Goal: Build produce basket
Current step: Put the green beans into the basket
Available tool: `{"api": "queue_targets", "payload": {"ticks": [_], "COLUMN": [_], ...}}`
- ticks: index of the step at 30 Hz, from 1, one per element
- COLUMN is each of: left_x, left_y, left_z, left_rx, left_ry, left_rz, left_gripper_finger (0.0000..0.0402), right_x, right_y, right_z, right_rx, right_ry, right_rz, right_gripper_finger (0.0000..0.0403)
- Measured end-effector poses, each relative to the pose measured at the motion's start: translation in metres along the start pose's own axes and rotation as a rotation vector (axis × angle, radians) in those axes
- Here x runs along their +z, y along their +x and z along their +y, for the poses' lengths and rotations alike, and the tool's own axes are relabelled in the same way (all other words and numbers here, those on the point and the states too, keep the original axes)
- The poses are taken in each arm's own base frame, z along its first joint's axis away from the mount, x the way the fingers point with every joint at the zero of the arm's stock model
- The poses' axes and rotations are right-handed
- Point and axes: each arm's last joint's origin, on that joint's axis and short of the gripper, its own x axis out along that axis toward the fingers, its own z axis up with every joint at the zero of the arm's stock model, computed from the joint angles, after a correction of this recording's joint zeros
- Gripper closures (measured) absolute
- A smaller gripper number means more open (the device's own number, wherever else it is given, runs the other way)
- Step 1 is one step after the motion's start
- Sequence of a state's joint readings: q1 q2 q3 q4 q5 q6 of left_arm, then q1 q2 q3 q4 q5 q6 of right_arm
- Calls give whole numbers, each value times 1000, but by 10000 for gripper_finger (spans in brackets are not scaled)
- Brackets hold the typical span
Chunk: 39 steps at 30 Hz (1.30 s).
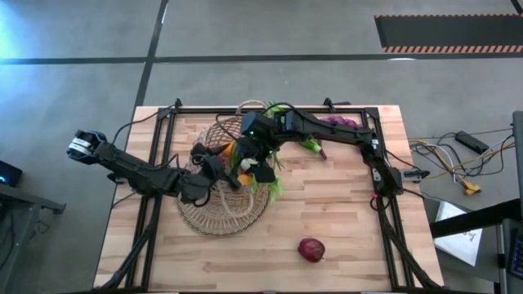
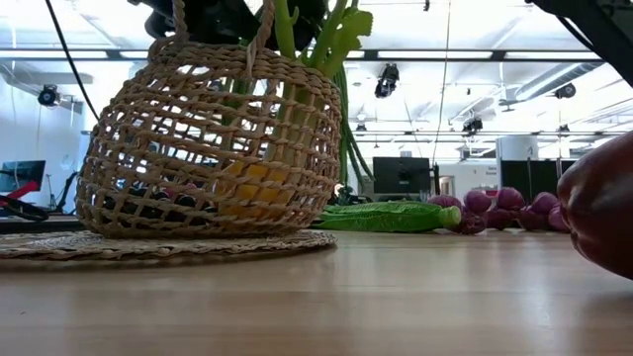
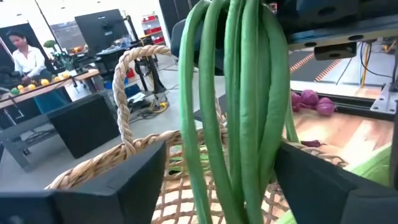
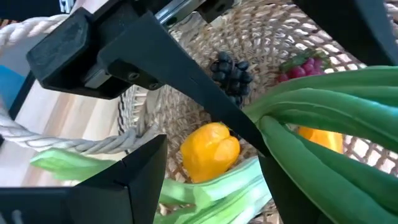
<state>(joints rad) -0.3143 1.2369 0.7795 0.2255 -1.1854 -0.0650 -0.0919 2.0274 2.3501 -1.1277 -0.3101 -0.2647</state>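
The tan wicker basket (image 1: 219,204) (image 2: 208,148) stands left of the table's middle. In it lie a yellow-orange pepper (image 4: 208,149), dark grapes (image 4: 231,73), purple grapes (image 4: 300,67) and a leek (image 2: 346,25) that sticks up past the rim. My right gripper (image 1: 252,157) (image 4: 217,186) hovers over the basket, part open, with a bundle of green beans (image 3: 236,112) (image 4: 329,118) draped over it and hanging into the basket. My left gripper (image 1: 211,173) (image 3: 221,186) is open over the basket's middle. Its fingers stand on either side of the hanging beans; I cannot tell whether they touch. The green beans hang over my right gripper, not between its fingers; it comes from above, pointing down. The beans bend over at the gripper, which is partly hidden by the bundle itself. They hang lifted, several strands side by side, down into the basket.
A red onion (image 1: 310,249) (image 2: 603,208) lies near the table's near edge. A string of purple onions (image 1: 341,122) (image 2: 504,203) and a green pod (image 1: 310,145) (image 2: 386,218) lie on the far right part. A flat woven mat (image 2: 148,244) lies under the basket.
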Motion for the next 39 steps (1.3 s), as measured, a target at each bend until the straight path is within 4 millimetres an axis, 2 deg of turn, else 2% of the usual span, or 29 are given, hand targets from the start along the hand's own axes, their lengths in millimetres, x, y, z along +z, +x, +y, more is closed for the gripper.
{"api": "queue_targets", "payload": {"ticks": [3, 9, 12, 14, 22, 28, 33, 39], "left_x": [1, 2, 4, 11, 26, 28, 11, -25], "left_y": [3, 11, 13, 12, 7, 19, 29, 34], "left_z": [1, 4, 10, 12, 25, 39, 46, 57], "left_rx": [5, 11, 116, 134, 107, 172, 195, 229], "left_ry": [9, 8, 20, -3, -40, -65, -55, -88], "left_rz": [-2, 2, -6, -30, -71, -70, -46, -9], "left_gripper_finger": [171, 290, 357, 385, 390, 392, 393, 393], "right_x": [-1, -1, -6, -4, -9, -13, -17, -19], "right_y": [0, -1, 0, 1, 3, 3, 3, -7], "right_z": [0, -1, 4, 8, 11, 14, 20, 23], "right_rx": [-3, -18, 28, 52, 45, 50, 74, 69], "right_ry": [-17, -26, -9, -39, -74, -83, -77, -47], "right_rz": [8, 8, 63, 51, 111, 156, 209, 230], "right_gripper_finger": [165, 165, 165, 165, 165, 165, 165, 165]}}
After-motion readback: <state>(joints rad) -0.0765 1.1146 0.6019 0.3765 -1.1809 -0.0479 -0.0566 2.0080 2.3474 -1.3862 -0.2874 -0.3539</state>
